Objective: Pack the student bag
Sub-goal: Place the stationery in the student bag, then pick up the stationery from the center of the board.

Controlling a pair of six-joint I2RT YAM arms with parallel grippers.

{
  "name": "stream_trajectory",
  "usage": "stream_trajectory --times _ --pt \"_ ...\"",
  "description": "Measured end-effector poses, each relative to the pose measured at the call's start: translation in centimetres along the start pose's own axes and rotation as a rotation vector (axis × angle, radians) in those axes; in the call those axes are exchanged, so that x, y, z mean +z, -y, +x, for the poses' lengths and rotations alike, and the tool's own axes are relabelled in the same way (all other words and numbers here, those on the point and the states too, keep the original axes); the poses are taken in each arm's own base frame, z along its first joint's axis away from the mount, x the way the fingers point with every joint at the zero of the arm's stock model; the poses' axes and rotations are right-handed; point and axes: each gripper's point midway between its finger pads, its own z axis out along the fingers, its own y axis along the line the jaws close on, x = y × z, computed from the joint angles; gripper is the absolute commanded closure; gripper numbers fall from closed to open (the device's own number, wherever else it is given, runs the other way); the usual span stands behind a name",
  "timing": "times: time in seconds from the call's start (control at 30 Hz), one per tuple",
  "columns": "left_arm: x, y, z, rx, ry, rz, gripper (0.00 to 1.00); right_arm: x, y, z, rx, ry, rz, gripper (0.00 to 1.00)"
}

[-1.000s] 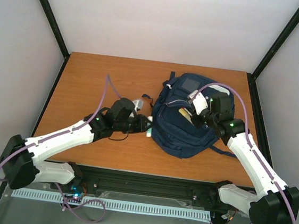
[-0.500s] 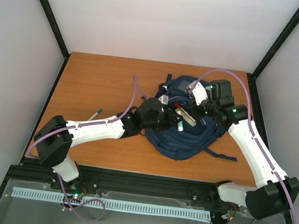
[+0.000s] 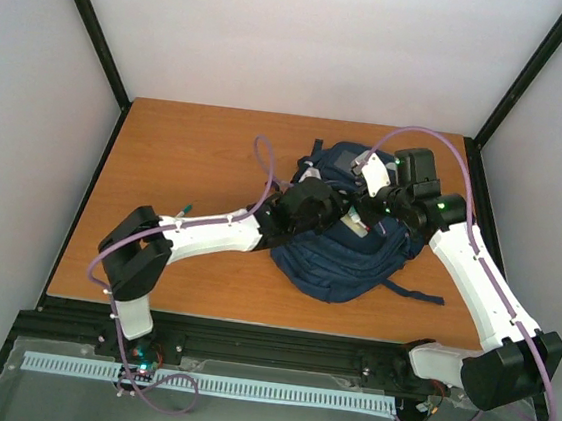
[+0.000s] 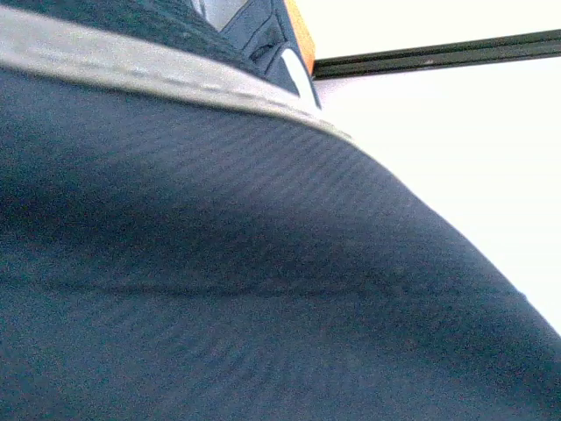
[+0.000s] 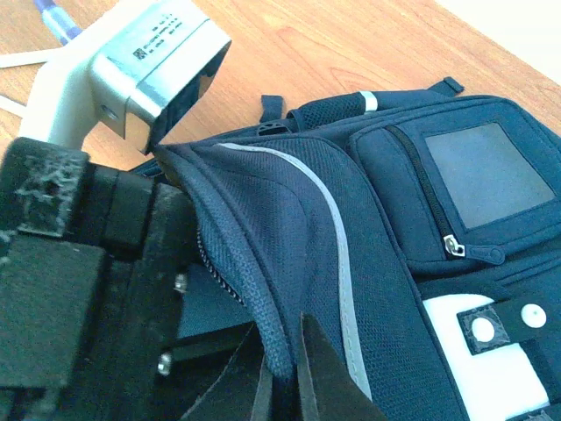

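Note:
The student bag (image 3: 341,262), navy with white stripes and patches, lies on the right half of the table. My right gripper (image 5: 285,386) is shut on the zipped rim of its main opening and holds that flap up. It sits at the bag's upper right (image 3: 367,202). My left arm's wrist (image 3: 310,207) is pushed into the opening from the left, so its fingers are hidden under the flap. The left wrist view shows mostly navy bag fabric (image 4: 263,263) close up, with a grey stripe (image 4: 158,74). The left arm's black gripper body (image 5: 79,289) fills the opening under the raised flap (image 5: 263,219).
A thin pen with a green tip (image 3: 183,210) lies on the wooden table (image 3: 187,150) left of the bag, close to the left forearm. A dark bag strap (image 3: 418,290) trails toward the right arm. Black frame posts stand at the table's back corners.
The left arm swung right from the table beside the bag into its opening. The white stick with a green cap that it carried is no longer visible. The right gripper kept hold of the rim.

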Motion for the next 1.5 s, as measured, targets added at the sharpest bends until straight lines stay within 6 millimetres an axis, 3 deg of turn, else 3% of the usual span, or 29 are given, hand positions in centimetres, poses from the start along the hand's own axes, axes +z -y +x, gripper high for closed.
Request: stream_trajectory --times 0.07,0.13,0.2,0.5,0.67,0.77,0.9,0.97,1.07,1.17,1.23,1.37,1.5 --pt "0.7 0.6 -0.1 -0.004 0.014 0.003 0.92 0.0 0.1 -0.1 0.004 0.002 0.004 0.97" --pt "1.2 0.6 -0.2 -0.012 0.027 -0.003 0.77 0.0 0.4 -0.1 0.011 0.003 0.017 0.97" --pt "1.7 0.5 -0.1 -0.011 0.032 -0.013 0.69 0.0 0.6 -0.1 0.014 0.001 0.026 0.97" --pt "2.3 -0.2 0.2 0.017 0.022 -0.046 0.52 -0.1 1.3 -0.2 0.027 0.007 0.056 0.97" --pt "1.1 0.3 0.8 0.073 -0.024 -0.053 0.47 -0.4 2.2 -0.1 0.051 0.018 0.07 0.97" --pt "-1.3 1.1 1.4 0.1 -0.07 -0.035 0.39 -0.5 2.3 0.2 0.05 0.037 0.075 0.97" --pt "-4.0 2.2 2.4 0.19 -0.146 -0.01 0.39 -0.3 2.0 1.2 0.052 0.059 0.065 0.97" --pt "-4.9 1.8 3.1 0.269 -0.196 -0.027 0.39 -0.4 1.8 1.8 0.055 0.084 0.059 0.97" --pt "-6.2 -0.1 3.9 0.363 -0.259 -0.067 0.39 -0.8 1.4 2.5 0.049 0.129 0.055 0.97" --pt "-8.5 -4.5 3.8 0.441 -0.288 -0.175 0.38 -1.6 1.3 3.3 0.056 0.187 0.062 0.97" --pt "-10.6 -7.0 3.0 0.499 -0.282 -0.262 0.32 -2.1 1.4 3.6 0.061 0.216 0.07 0.97" --pt "-14.8 -8.5 0.8 0.585 -0.212 -0.342 0.16 -2.5 1.1 3.9 0.059 0.249 0.067 0.97" --pt "-18.2 -9.8 -2.0 0.588 -0.117 -0.379 0.13 -2.1 0.9 4.0 0.051 0.257 0.05 0.97"
